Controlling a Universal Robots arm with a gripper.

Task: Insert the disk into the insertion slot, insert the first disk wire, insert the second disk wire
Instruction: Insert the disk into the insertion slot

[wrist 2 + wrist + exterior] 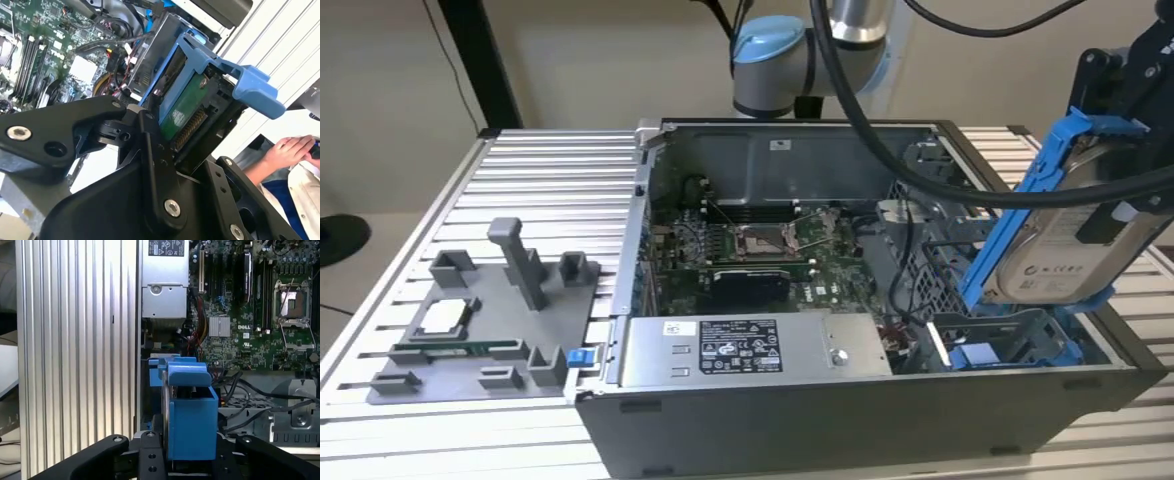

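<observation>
Disk carried over the open case. You held the gripper (1107, 200) clamped on the disk (1051, 262), with its fingers pressed against the blue frame. The disk hung tilted at the exterior view's right, above the case (854, 410). It was not yet in the insertion slot (994, 345), which lay just below its lower end. The high grip seemingly left that lower end free to meet the blue rails. The power-supply box (720, 350) sat apart, towards the exterior view's bottom centre.
</observation>
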